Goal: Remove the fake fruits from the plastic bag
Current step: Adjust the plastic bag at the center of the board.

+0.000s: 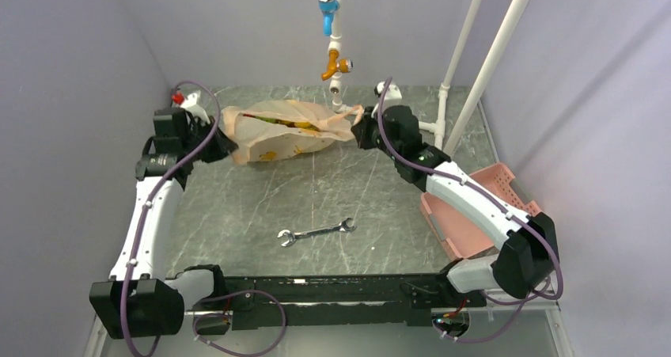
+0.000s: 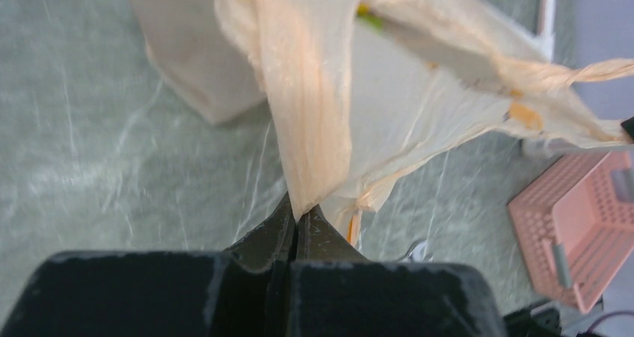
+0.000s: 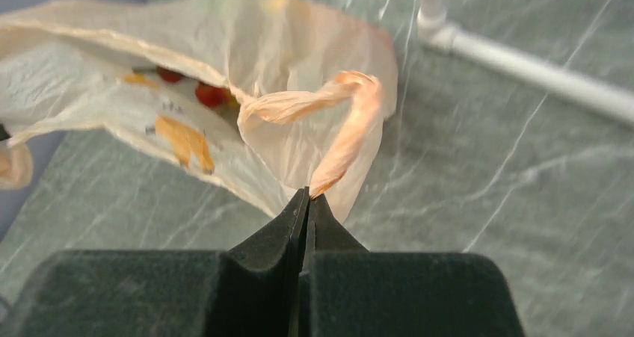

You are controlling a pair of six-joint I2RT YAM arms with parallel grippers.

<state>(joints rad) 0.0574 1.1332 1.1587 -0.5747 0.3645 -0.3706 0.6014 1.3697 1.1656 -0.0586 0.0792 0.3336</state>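
The plastic bag (image 1: 289,131) is being held stretched between the two arms at the far side of the table (image 1: 261,206). The left gripper (image 2: 297,216) is pinching tight on the bag's left edge. The right gripper (image 3: 308,197) is pinching tight on a twisted handle loop at the bag's right end. The bag's mouth is gaping open on top, and the fake fruits (image 3: 210,94) are sitting inside. A wrench (image 1: 316,232) is lying nearer on the table. A pink basket (image 1: 456,234) is sitting at the right.
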